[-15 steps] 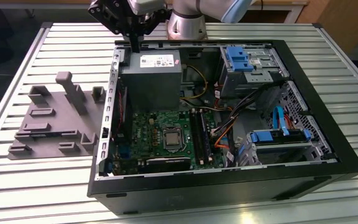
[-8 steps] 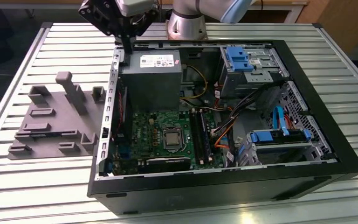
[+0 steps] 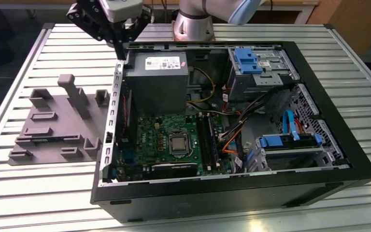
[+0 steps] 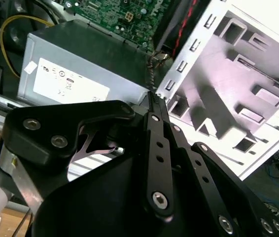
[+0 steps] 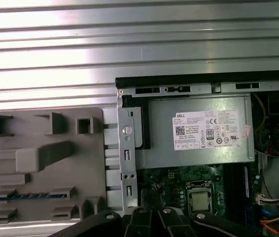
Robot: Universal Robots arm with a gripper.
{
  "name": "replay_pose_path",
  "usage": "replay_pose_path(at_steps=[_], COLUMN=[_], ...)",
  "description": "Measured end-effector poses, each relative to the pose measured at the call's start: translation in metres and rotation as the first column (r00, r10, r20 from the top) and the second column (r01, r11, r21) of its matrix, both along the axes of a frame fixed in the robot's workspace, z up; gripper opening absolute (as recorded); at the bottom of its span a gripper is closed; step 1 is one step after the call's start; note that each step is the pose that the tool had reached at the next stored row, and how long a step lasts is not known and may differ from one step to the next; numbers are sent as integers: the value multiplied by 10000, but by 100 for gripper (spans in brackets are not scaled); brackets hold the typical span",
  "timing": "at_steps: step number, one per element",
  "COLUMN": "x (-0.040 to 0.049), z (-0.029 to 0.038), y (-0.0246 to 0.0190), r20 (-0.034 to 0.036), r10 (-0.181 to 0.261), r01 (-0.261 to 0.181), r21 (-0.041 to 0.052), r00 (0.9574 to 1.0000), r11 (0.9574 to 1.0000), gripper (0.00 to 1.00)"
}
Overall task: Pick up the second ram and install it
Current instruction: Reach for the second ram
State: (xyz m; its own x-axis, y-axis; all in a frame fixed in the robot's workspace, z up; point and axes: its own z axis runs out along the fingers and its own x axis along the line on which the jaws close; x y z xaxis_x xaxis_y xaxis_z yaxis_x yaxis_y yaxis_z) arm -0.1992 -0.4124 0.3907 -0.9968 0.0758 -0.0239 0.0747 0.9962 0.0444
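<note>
Black claw [image 3: 120,50], pressed together, over one corner of the open black metal computer case [image 3: 237,193], dark blue flat second ram [image 5: 28,196] slotted in grey moulded holder plate [image 5: 90,168] beside the case, on ribbed metal bench [image 3: 44,188].

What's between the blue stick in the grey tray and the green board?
In the first wrist view: a strip of slatted table, then the case's silver wall, separating the second ram from the green board.
</note>
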Motion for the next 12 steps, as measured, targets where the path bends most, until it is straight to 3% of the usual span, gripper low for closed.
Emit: replay_pose_path(at_steps=[9, 12], x=[-351, -383], z=[-8, -9], y=[-41, -41], r20=[-1, 0], r10=[2, 2], r01=[-2, -2], r21=[-1, 0], r00=[10000, 10000], r11=[10000, 10000], gripper=[11, 11])
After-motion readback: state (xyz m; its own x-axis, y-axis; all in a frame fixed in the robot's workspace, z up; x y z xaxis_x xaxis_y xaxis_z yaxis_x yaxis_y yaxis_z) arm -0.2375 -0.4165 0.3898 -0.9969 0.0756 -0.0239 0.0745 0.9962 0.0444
